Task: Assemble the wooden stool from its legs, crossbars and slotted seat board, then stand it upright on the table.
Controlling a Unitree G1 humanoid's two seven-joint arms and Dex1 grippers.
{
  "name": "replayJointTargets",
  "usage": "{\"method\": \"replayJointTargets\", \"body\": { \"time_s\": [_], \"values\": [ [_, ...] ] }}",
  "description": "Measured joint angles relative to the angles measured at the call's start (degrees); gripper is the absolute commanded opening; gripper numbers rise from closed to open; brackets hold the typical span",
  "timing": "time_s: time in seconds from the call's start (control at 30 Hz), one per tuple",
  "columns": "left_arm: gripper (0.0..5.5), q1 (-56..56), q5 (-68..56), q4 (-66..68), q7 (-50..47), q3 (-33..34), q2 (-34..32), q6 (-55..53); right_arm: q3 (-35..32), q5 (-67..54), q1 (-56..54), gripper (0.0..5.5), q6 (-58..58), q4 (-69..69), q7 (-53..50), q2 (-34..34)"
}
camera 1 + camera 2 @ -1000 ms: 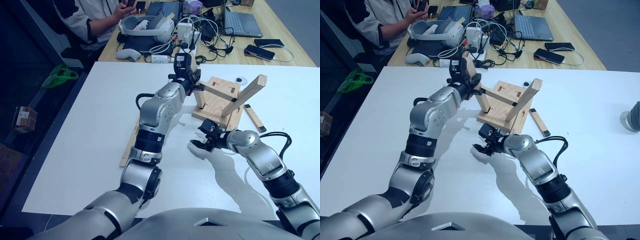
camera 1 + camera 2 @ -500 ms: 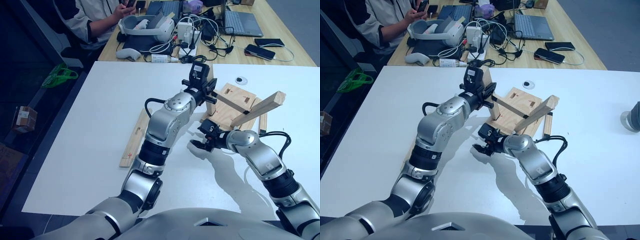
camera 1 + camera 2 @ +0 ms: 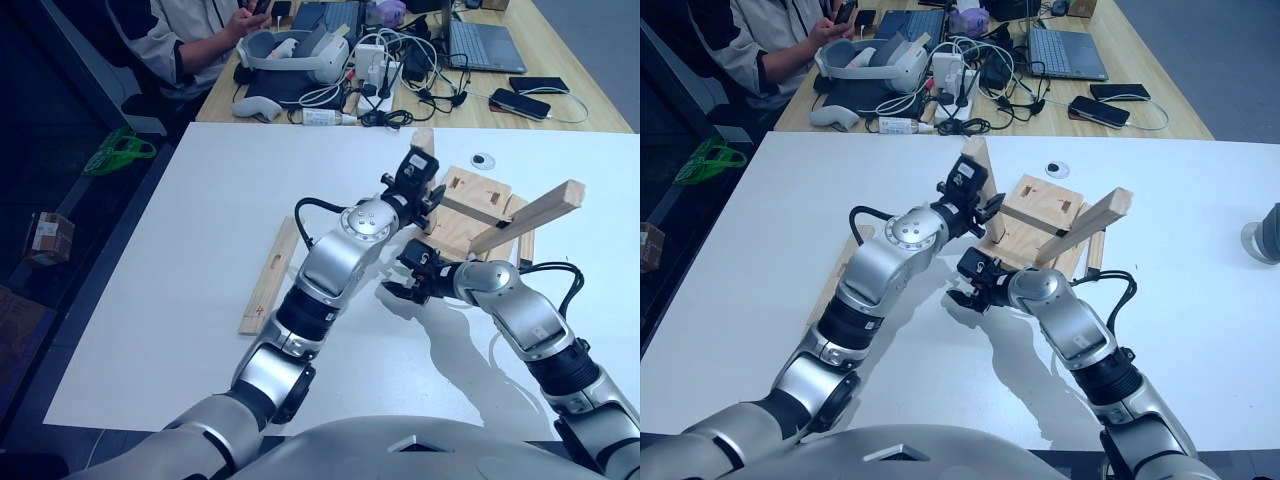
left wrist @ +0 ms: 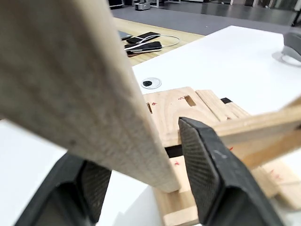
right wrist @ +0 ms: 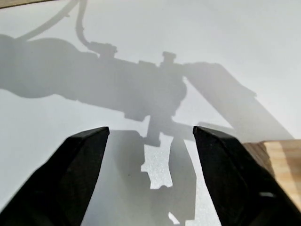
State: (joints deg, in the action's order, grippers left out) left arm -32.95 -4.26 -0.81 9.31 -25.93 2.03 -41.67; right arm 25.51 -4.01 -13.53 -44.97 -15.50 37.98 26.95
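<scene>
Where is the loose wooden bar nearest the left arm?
In the left eye view, the wooden bar lies flat on the white table, just left of the left arm, apart from the seat board.

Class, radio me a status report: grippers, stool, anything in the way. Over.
Left gripper shut on stool leg. Right gripper open, empty, low over table. Part-built stool not upright. Loose slat lying off left.

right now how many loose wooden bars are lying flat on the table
2: a long slotted bar lying well left of the seat board, and a short bar beside its right edge. Others may be hidden.
</scene>
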Motion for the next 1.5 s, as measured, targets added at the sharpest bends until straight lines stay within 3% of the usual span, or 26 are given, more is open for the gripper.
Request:
{"method": "replayJointTargets", "body": {
  "time_s": [0.1, 0.23, 0.37, 0.47, 0.6, 0.73, 0.9, 1.1, 1.17, 1.3, 1.4, 1.5],
  "values": [
    [2.28, 0.1, 1.1, -0.1, 0.5, -0.4, -0.1, 0.3, -0.3, -0.2, 0.0, 3.36, -0.1, -0.2, 0.2, 0.2],
    [2.28, 1.3, -0.4, -0.5, 0.5, 4.1, 1.3, -0.6, -2.9, -2.8, 0.4, 3.36, -1.4, -2.8, 2.2, 1.6],
    [2.28, 2.4, -3.8, -4.2, -1.8, 13.4, 3.5, -3.8, -9.6, -10.2, 0.7, 3.36, -5.1, -10.9, 6.5, 5.2],
    [2.28, 2.4, -5.7, -6.2, -2.8, 16.7, 5.2, -5.6, -15.9, -18.0, 1.1, 3.36, -9.3, -17.1, 9.0, 6.2],
    [2.28, 2.1, -6.5, -7.5, -3.5, 18.7, 5.4, -6.8, -29.3, -34.5, -5.1, 3.36, -17.4, -23.6, 6.6, 1.6],
    [2.28, -1.0, -7.7, -8.4, -3.7, 22.3, 5.1, -4.7, -35.7, -44.1, -9.1, 3.36, -21.9, -23.7, 0.7, -2.3],
    [2.28, -12.8, -12.5, -10.6, -3.3, 32.5, 0.7, -0.9, -25.2, -37.8, -0.3, 3.36, -19.1, -24.3, -0.2, 4.4],
    [2.28, -18.7, -17.0, -4.5, -0.1, 35.0, 0.3, 3.5, -10.6, -20.7, 7.5, 3.36, -9.0, -19.4, -3.8, 11.9],
    [2.28, -22.6, -17.7, 0.3, 0.2, 36.0, 0.1, 6.6, -7.5, -13.0, 8.1, 3.36, -5.5, -13.3, -10.0, 10.8],
    [2.28, -27.1, -17.4, 4.7, 0.0, 36.3, -1.1, 11.3, -8.3, -6.8, 11.9, 3.36, 3.3, -12.2, -20.9, 1.6],
    [2.28, -24.5, -16.4, 4.3, -0.2, 34.8, -1.6, 11.7, -11.7, -8.2, 20.7, 3.36, 12.1, -20.3, -20.7, -0.3],
    [2.28, -21.8, -15.6, 4.1, -0.4, 33.6, -1.7, 11.8, -19.8, -15.3, 27.8, 3.36, 14.4, -24.9, -18.3, -1.4]
  ]
}}
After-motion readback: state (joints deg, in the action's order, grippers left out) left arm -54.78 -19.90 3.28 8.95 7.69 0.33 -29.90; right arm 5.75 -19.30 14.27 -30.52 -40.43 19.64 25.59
